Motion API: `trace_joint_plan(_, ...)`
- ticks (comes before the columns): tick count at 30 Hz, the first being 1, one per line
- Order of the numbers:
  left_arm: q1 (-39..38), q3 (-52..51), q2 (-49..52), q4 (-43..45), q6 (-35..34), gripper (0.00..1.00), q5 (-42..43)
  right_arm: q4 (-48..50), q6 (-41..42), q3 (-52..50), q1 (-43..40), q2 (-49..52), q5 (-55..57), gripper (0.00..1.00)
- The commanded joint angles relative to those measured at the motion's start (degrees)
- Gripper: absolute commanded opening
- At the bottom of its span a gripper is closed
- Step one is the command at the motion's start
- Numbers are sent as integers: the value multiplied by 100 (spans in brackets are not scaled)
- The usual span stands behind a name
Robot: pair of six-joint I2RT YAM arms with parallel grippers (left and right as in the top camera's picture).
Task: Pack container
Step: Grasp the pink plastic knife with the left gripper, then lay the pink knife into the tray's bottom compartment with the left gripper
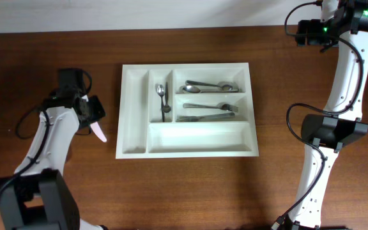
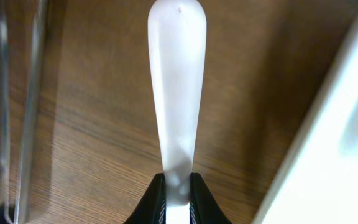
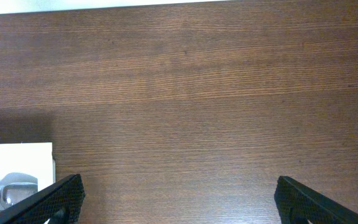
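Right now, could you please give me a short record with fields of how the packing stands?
container: white five-compartment tray, centre of table
narrow compartments: left one bare; right one holds two metal spoons
wide compartments: top and middle hold metal cutlery; bottom one bare
left end effector: shut on a white plastic utensil, left of the tray
right end effector: open, holding nothing, away from the tray

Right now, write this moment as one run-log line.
left jaws: shut on translucent white plastic utensil | right jaws: open | white plastic cutlery tray: metal cutlery in three compartments
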Motion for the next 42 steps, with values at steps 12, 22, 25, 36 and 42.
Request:
trace_joint_plan(12, -868, 581, -341, -382, 431, 2, 673, -2, 46, 44, 13, -105, 50, 99)
trace_joint_plan(22, -1375, 581, -323, -273, 1069, 2, 612, -2, 46, 44, 13, -105, 50, 99)
trace_joint_plan(25, -1456, 581, -323, -225, 1067, 2, 610, -2, 46, 44, 13, -105, 50, 99)
trace_joint_plan(36, -1974, 581, -321, -52, 2271, 2, 1276, -2, 46, 44, 13, -105, 50, 99)
trace_joint_plan(42, -2597, 573, -321, 42, 4092, 2, 1543, -2, 46, 44, 15, -105, 50, 99)
